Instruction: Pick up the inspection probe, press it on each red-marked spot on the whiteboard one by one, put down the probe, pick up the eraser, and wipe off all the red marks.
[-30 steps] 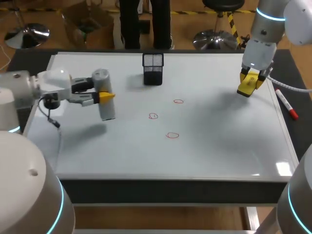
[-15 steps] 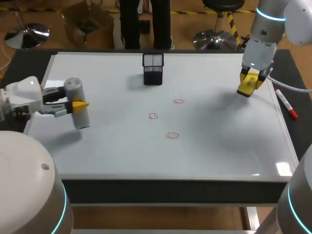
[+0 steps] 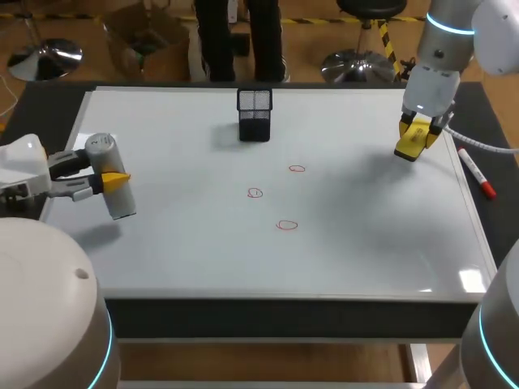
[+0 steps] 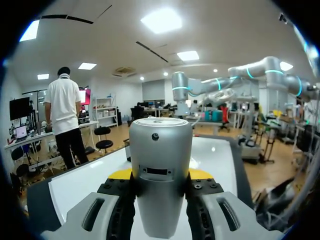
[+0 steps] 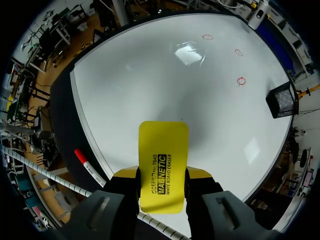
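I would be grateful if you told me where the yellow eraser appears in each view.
Head view: eraser in the right gripper, over the whiteboard's right part.
Left wrist view: not made out; the probe dominates.
Right wrist view: clamped in its own gripper.
Shared landmark: the whiteboard.

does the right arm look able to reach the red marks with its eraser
Probably yes: only bare whiteboard lies between the eraser in its jaws and the red marks; the mesh holder stands aside.
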`<state>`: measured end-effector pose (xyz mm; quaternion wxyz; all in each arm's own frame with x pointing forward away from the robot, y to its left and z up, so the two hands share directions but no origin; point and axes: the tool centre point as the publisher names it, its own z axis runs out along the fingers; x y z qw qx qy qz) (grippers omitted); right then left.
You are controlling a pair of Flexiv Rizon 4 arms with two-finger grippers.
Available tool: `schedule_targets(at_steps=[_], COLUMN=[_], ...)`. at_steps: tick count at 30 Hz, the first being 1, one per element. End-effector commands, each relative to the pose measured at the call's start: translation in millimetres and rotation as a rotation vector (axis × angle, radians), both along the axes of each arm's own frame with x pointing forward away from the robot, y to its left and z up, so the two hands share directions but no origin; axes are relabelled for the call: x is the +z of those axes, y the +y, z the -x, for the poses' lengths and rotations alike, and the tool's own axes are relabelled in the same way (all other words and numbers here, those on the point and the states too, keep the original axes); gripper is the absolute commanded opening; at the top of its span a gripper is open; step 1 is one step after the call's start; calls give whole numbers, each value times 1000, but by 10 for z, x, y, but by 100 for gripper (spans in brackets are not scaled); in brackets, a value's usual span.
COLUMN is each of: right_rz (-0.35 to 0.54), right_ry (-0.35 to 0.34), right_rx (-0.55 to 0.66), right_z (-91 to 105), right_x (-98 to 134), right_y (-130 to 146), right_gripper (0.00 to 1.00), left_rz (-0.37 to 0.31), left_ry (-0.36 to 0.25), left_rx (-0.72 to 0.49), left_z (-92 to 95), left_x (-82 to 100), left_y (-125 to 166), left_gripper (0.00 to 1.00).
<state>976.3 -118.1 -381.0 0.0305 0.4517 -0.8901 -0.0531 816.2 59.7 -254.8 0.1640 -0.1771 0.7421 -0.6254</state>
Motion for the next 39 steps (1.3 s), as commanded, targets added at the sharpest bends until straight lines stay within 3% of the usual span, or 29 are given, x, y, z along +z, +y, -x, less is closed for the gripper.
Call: schedule_targets(at_steps=[1,4,11,28,36,39], right_rz=[3,3,31,6,55,25], right_ry=[0,0,-8,-42,-25,-31], right_rx=[2,2,116,378,521,561], right_z=[-4,-4,286,841,896,864], right_x=[8,8,-32,79,15,-91], right_y=[-4,-4,527,2118,2791,2974], right_gripper=[0,0,0,0,0,0], left_rz=[0,0,0,0,0,0], left_ry=[-1,-1,-1,-1,-1,-1], left_rx=[2,2,2,2,2,2], left_z=[9,9,9,9,9,9], left_x=[16,16,16,16,16,16], left_y=[1,1,1,1,1,1], left_gripper=[0,0,0,0,0,0])
